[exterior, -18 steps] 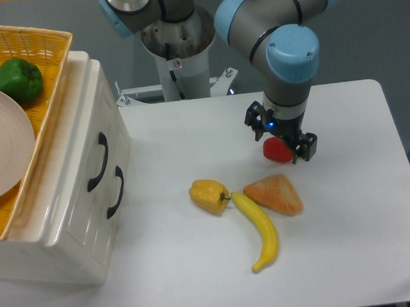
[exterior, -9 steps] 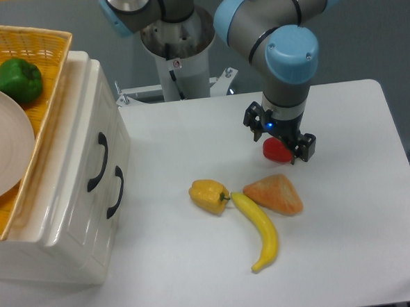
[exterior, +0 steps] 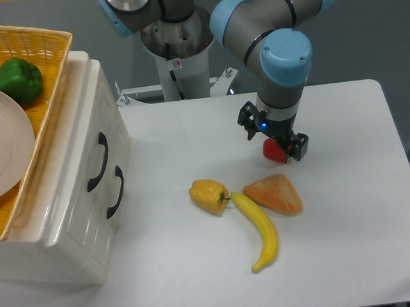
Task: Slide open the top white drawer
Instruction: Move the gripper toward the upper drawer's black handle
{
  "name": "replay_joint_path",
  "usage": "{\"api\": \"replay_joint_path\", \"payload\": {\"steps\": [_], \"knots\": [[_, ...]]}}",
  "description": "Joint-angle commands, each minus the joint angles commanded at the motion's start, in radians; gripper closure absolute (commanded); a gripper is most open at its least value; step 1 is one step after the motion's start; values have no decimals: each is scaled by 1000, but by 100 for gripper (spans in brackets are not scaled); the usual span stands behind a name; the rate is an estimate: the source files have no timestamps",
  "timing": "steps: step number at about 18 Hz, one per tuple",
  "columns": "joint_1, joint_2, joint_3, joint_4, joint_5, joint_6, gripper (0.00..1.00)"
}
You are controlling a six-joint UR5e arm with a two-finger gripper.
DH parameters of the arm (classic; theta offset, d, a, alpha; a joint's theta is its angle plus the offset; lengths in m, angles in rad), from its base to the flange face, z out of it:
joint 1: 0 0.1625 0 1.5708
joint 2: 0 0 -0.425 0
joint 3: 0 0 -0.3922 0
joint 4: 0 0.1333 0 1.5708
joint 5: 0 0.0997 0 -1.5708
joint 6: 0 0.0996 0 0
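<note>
I've nudged the gripper (exterior: 273, 137) slightly left since a second ago, and it's open. Drawer (exterior: 87, 167) sits shut, far left on the surface (exterior: 350, 242), handle (exterior: 97, 162) untouched.

A lab – bare white table (exterior: 350, 256); pedestal-mounted arm (exterior: 185, 50); toy food.

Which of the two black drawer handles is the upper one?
The handle nearer the yellow wicker basket, belonging to the top white drawer. The other handle sits lower and closer to the table.
</note>
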State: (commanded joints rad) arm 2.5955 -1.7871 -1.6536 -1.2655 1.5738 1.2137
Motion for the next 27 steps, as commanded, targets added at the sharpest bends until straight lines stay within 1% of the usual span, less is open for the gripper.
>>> {"api": "replay_joint_path", "payload": {"steps": [4,6,8,11,15,17,19,21,24,27], "knots": [[-32,9,0,-11,-23,-138,0],[-61,11,6,-28,-37,-254,0],[-87,9,14,-29,-58,-365,0],[-112,9,12,-32,-103,-419,0],[-153,9,14,-43,-156,-574,0],[-190,5,12,-46,-161,-649,0],[-209,2,14,-51,-187,-735,0],[-218,3,14,-58,-215,-781,0],[-236,9,14,-92,-251,-847,0],[-239,14,14,-101,-314,-879,0]]}}
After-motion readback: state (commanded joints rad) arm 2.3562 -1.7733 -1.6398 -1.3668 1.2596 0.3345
